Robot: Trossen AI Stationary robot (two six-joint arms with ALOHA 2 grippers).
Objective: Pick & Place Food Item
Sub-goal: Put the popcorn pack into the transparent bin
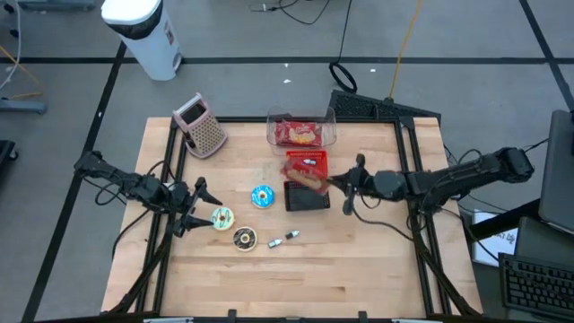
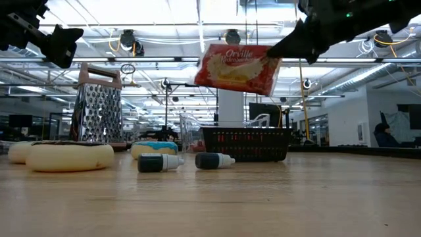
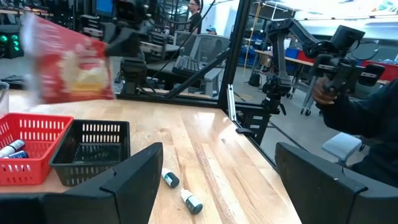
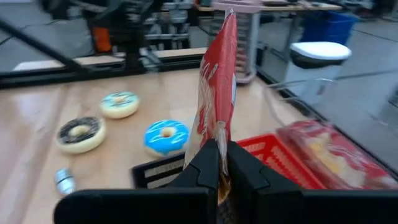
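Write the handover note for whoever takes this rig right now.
Right tool: shut on the popcorn bag, held in the air above the black basket.
Left tool: open, empty, waiting at the table's left side near the donuts.
Red basket sits beside the black one; clear container behind holds another packet.
Done: bag picked up.
Left: set it down and release; likely into a basket.

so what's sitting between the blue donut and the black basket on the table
Nothing: in the high view only bare wood separates the blue donut from the black basket. The popcorn bag hangs above the baskets in the right gripper.
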